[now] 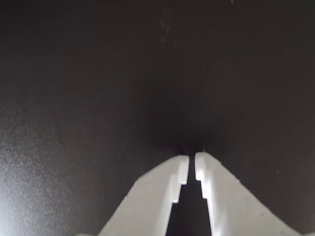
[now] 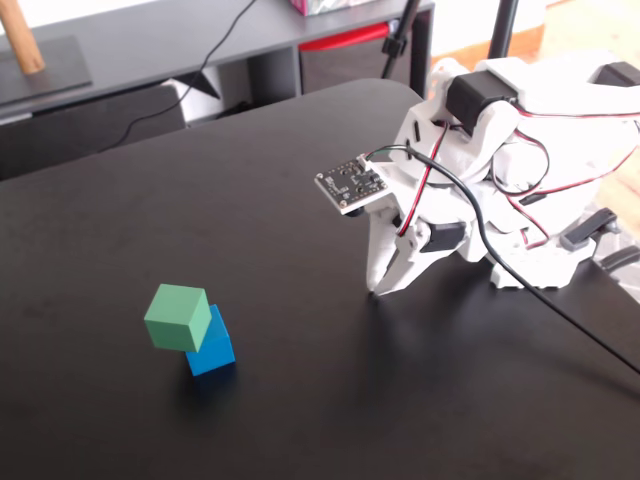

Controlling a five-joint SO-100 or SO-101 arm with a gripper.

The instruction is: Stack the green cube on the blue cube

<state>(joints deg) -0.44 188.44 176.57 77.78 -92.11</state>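
In the fixed view the green cube [image 2: 177, 318] rests on top of the blue cube [image 2: 212, 346], shifted to the left and overhanging it. Both stand on the black table [image 2: 300, 200] at the lower left. My white gripper [image 2: 379, 290] is folded back near the arm's base, well to the right of the cubes, its tips almost on the tabletop. In the wrist view the gripper [image 1: 192, 160] shows two white fingers [image 1: 162, 191] nearly touching, with nothing between them. Neither cube appears in the wrist view.
The arm's white base with its wires [image 2: 530, 200] sits at the right edge of the table. A grey shelf [image 2: 150, 50] and cables lie beyond the table's far edge.
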